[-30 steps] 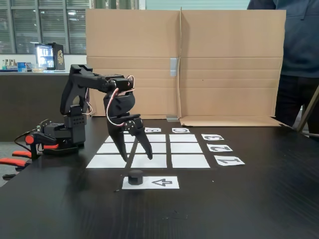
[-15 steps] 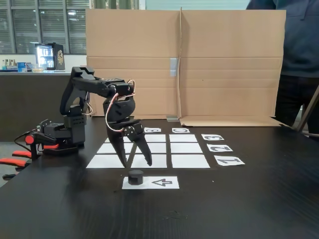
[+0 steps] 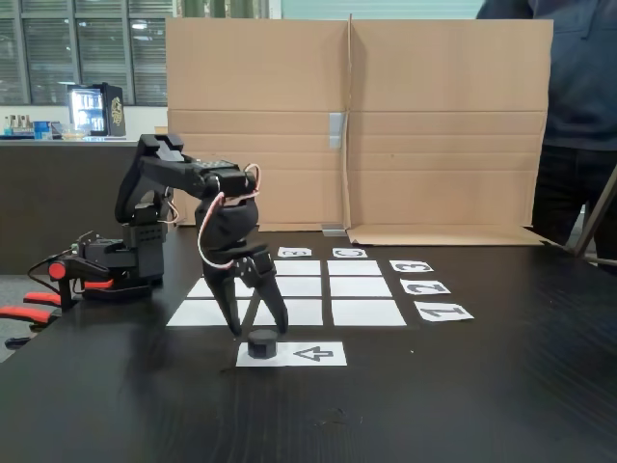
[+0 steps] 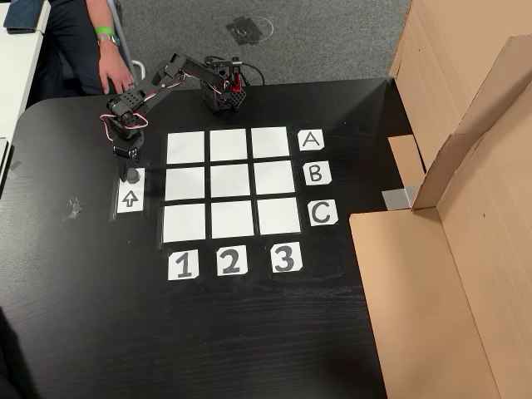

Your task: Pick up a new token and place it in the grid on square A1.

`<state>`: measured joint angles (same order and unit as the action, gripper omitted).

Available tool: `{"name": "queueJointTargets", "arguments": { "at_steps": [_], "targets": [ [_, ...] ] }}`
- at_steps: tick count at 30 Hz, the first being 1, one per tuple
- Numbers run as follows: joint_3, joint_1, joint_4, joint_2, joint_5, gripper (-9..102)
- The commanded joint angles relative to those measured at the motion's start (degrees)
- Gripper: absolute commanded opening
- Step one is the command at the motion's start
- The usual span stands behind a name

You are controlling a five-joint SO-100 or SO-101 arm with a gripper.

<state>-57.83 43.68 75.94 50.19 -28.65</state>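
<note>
Black tabletop with a cardboard screen along its far edge, a person standing at one corner. Token (image 3: 261, 343) sits on the end of the arrow-printed strip (image 3: 307, 354), near the table's front edge in the fixed view and just outside the grid (image 4: 232, 182). Over the last second I've brought the gripper (image 3: 258, 328) down and forward: it was hanging over the nearest row of squares, now its tips straddle the token from above, fingers spread moderately wide and not closed on anything. I judge the descent nearly finished, with the closing squeeze next. Square A1 (image 4: 185, 148) lies blank, right beside the strip's token end in the other view, so the carry should be short. Arm reaches out from its base (image 3: 123, 260), elbow folded high, wrist pitched steeply down.
</note>
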Motion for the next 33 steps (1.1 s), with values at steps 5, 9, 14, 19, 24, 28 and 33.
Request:
{"name": "queueJointTargets", "arguments": {
  "at_steps": [5, 9, 14, 19, 24, 28, 33],
  "targets": [
    [3.7, 0.4, 0.4, -1.9, -0.1, 31],
    [4.7, 0.2, 0.7, -2.9, -0.2, 31],
    [6.9, 0.0, 1.3, -4.0, -0.2, 31],
    [15.6, 0.0, 5.6, -9.7, -0.1, 31],
    [22.2, -0.1, 8.9, -13.8, -0.3, 31],
    [22.4, -0.2, 8.9, -13.8, -0.3, 31],
    [22.4, -0.4, 8.9, -13.8, -0.5, 31]
  ]
}}
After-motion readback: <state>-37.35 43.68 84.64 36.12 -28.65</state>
